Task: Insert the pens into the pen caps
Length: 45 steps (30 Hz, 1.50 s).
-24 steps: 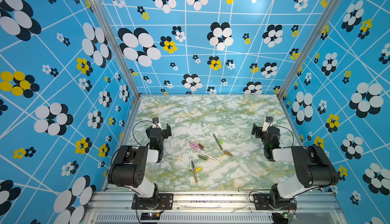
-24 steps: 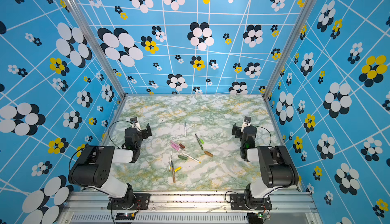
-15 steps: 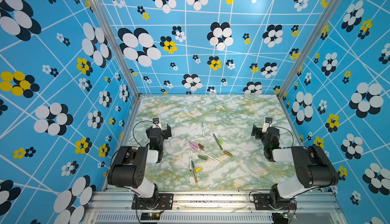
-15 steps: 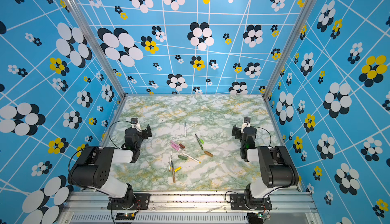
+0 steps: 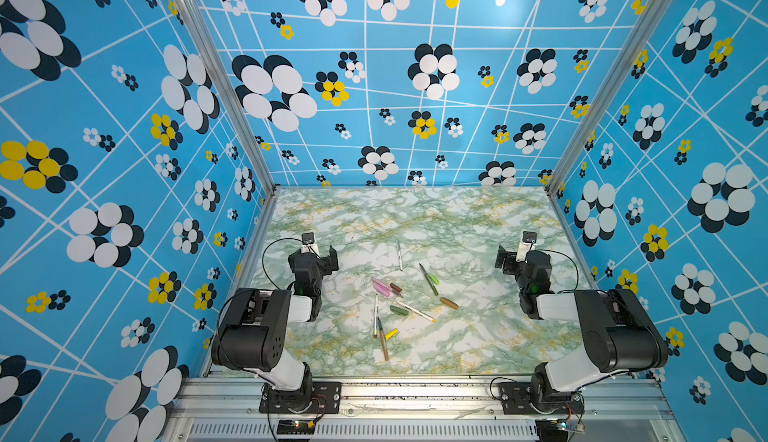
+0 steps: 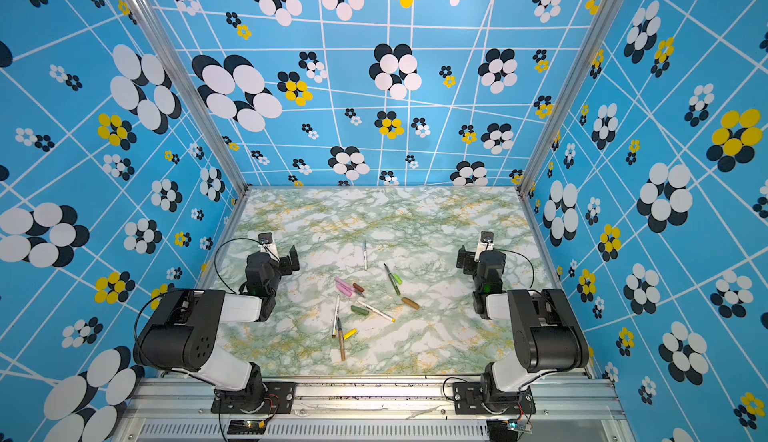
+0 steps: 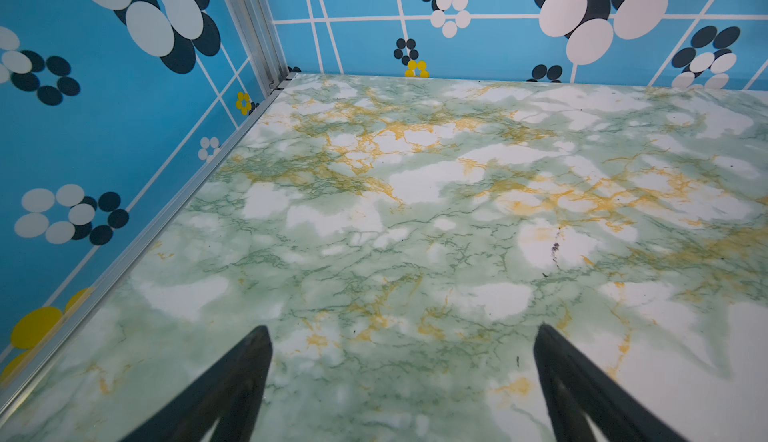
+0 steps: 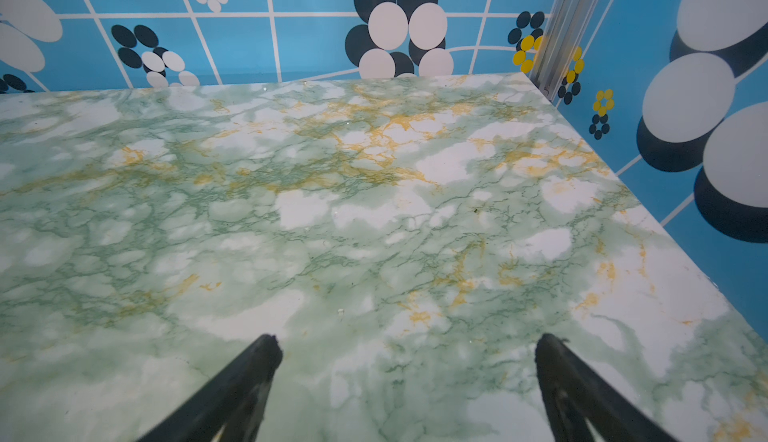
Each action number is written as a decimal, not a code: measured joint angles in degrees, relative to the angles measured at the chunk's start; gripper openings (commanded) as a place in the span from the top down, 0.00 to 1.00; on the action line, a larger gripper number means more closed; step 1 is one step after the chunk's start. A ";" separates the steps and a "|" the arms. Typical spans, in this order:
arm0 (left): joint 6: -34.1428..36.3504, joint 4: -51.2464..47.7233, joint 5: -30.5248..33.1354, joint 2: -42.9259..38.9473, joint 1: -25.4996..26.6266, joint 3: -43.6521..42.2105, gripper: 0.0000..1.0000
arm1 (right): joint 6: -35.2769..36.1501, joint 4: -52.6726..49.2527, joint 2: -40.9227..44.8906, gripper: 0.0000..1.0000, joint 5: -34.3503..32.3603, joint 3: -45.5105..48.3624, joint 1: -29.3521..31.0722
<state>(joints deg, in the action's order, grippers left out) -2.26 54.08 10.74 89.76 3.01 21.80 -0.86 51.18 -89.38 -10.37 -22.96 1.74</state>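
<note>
The left hand point(image 7: 401, 336) and right hand point(image 8: 405, 342) are both wide and empty, and hang at opposite sides of the tabletop point(image 5: 478, 232). The pens point(image 5: 415, 311) and caps point(image 5: 449, 303) lie loose in the middle, probably so that either arm can reach them. No pen is capped yet.

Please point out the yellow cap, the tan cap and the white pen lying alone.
yellow cap point(image 5: 391, 334), in a top view, middle of its body.
tan cap point(image 5: 449, 303), in a top view, middle of its body.
lone white pen point(image 5: 399, 255), in a top view, middle of its barrel.
</note>
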 measured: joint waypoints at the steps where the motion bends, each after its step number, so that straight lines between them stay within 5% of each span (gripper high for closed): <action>1: -0.02 -0.04 -0.09 0.00 0.00 0.00 0.01 | 0.00 0.00 0.00 0.01 0.00 0.00 0.00; 9: -0.09 -3.19 0.20 -2.12 0.00 0.02 0.01 | -0.42 -1.03 1.11 0.01 -0.74 0.00 0.00; 14: -0.44 -13.55 1.46 -13.68 0.00 1.57 0.01 | -1.92 -10.84 10.54 0.01 -2.29 -1.53 0.00; 18: -3.28 -23.43 0.94 -21.33 -0.07 6.62 0.01 | -10.32 -22.01 18.40 0.01 -6.08 -7.30 -0.02; 26: -5.22 -39.32 -10.58 -25.70 -0.15 17.42 0.01 | -20.46 -34.84 25.20 0.03 2.16 -16.28 -0.37; 34: 8.31 -56.17 -12.46 -20.17 12.74 30.42 0.02 | -22.80 -51.49 20.44 0.07 13.84 -24.70 1.55; 45: 22.75 -70.88 -2.21 -5.40 27.52 42.32 0.07 | -23.21 -70.55 13.97 0.09 17.03 -32.02 2.60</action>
<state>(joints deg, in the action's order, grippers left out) 20.49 -16.80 8.54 84.36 30.52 64.12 -24.08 -19.38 -75.42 6.66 -54.98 4.34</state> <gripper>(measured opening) 0.934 0.911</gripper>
